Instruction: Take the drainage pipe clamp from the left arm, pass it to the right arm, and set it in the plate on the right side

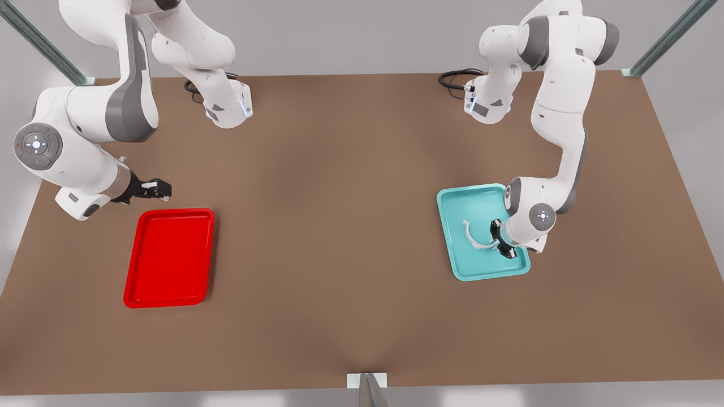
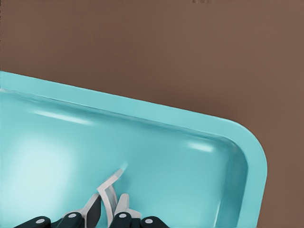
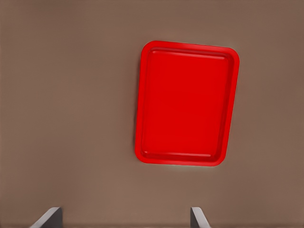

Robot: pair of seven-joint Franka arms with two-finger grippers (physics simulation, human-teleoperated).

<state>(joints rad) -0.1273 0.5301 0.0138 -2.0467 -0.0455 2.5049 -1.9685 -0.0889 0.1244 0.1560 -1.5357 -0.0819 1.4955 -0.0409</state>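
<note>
Teal tray [image 1: 461, 265] under left gripper [image 1: 499, 240] and clamp [image 1: 472, 236]; red plate [image 1: 169, 257] well apart.

A simulated robot lab bench: a plain brown table [image 1: 339, 226] against blank grey walls, framed by metal struts [image 1: 39, 42] at its corners. Two white robot arms [image 1: 557, 118] are mounted at its far edge, cables [image 1: 455, 76] coiled beside their bases.
</note>
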